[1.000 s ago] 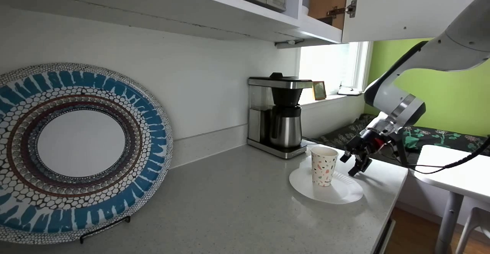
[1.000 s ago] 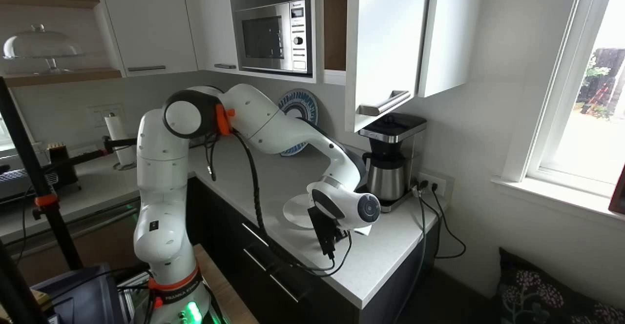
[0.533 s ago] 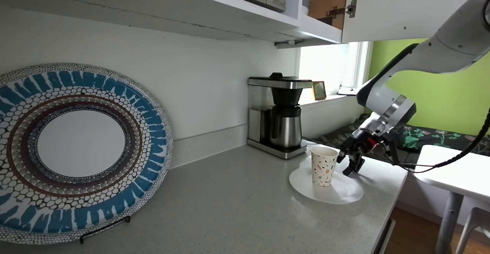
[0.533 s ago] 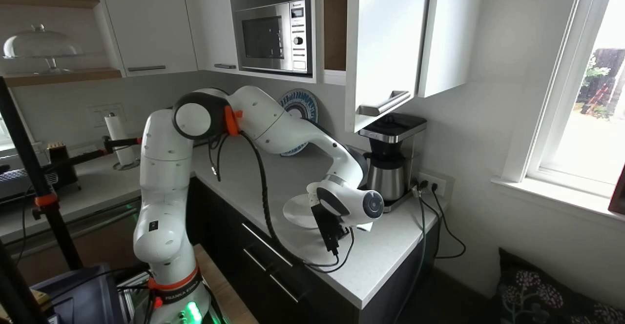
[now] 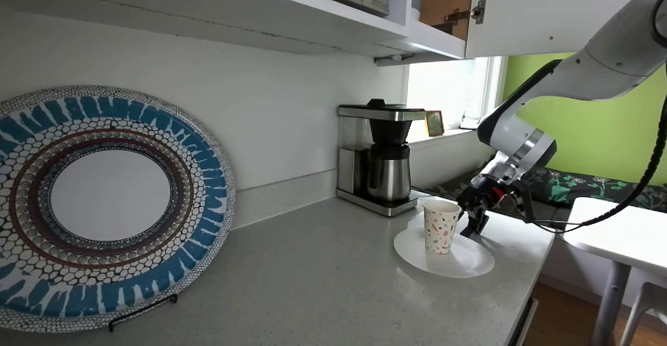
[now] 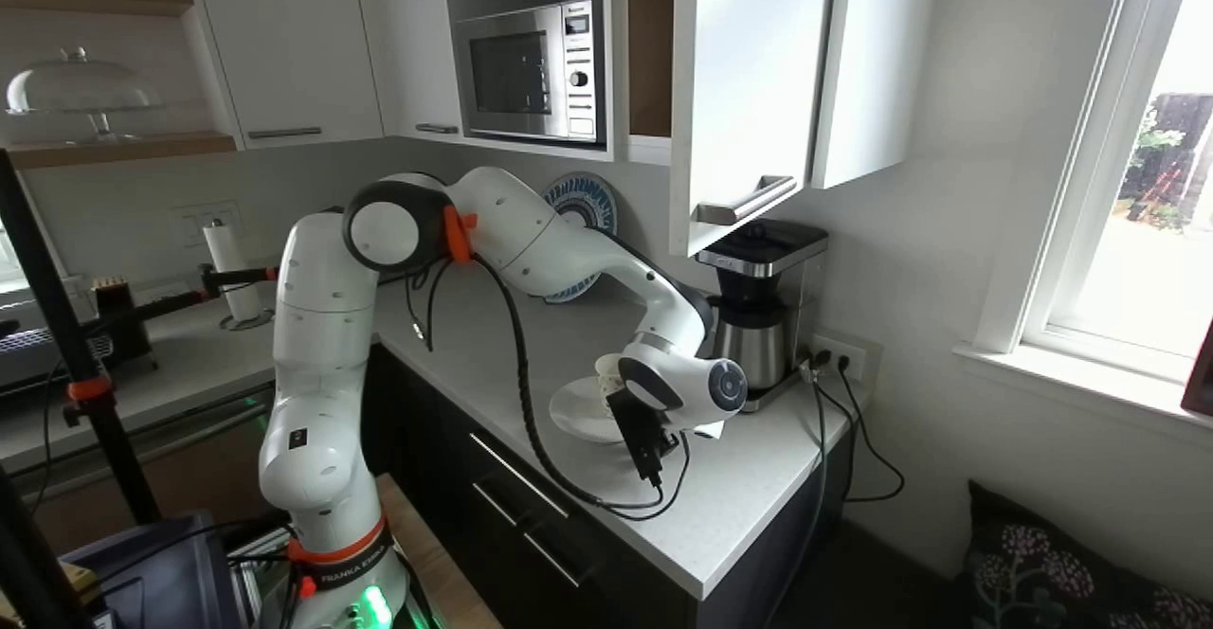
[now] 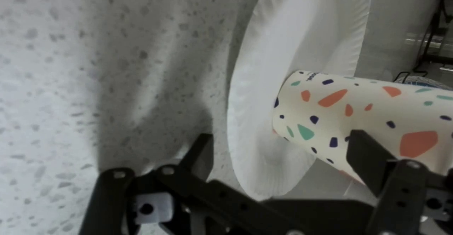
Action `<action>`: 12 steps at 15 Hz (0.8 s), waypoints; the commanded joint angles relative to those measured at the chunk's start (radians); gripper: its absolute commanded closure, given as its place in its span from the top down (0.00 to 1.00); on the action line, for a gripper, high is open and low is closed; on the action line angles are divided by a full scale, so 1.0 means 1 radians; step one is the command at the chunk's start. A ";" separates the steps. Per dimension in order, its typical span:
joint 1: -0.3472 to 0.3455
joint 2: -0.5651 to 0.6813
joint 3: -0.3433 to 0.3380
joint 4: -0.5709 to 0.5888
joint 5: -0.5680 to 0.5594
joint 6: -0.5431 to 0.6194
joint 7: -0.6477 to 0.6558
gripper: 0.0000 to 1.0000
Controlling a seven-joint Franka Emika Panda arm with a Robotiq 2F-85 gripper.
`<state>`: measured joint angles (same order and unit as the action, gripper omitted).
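Tool (image 7: 281, 141): one, fingers (image 7: 370, 159) set wide, nothing gripped. In the wrist view one finger stands over the desk (image 7: 63, 68), the other in front of the cup (image 7: 368, 113); whether it touches the cup cannot be told.

Stage, as judged: tool in place close beside the cup — that part looks done. Outstanding: any grip on the cup, which stands unraised.

Cup: one, seemingly paper, upright on the plate (image 5: 471, 263), just beside the tool in both exterior views. Off-white, scattered with flecks of orange, green and dark blue; a little print near the foot, too small to read. Sides smooth, widening to the rim, no dents showing; contents not visible.

Plate: one, white, round, with a fluted edge; lies on the desk under the cup.

Coffee maker (image 5: 356, 166): one, black and steel, jug (image 5: 391, 179) in place; near the plate.

Patterned dish (image 5: 112, 195): one, large, blue-banded, propped upright along the desk — well apart from the cup.

Cupboard door (image 6: 749, 89): white, swung out, higher up.

Picture frame (image 5: 434, 123): small, by the window (image 5: 443, 96), beyond the coffee maker.
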<state>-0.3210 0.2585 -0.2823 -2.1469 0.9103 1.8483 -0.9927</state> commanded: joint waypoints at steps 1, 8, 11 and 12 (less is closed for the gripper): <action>0.002 0.034 0.019 0.016 -0.030 0.017 0.003 1.00; 0.005 0.041 0.036 0.030 -0.077 0.013 0.004 1.00; -0.001 0.047 0.034 0.040 -0.090 0.017 0.020 1.00; -0.004 0.047 0.034 0.043 -0.088 0.013 0.024 1.00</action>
<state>-0.3174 0.2667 -0.2547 -2.1213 0.8410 1.8485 -0.9822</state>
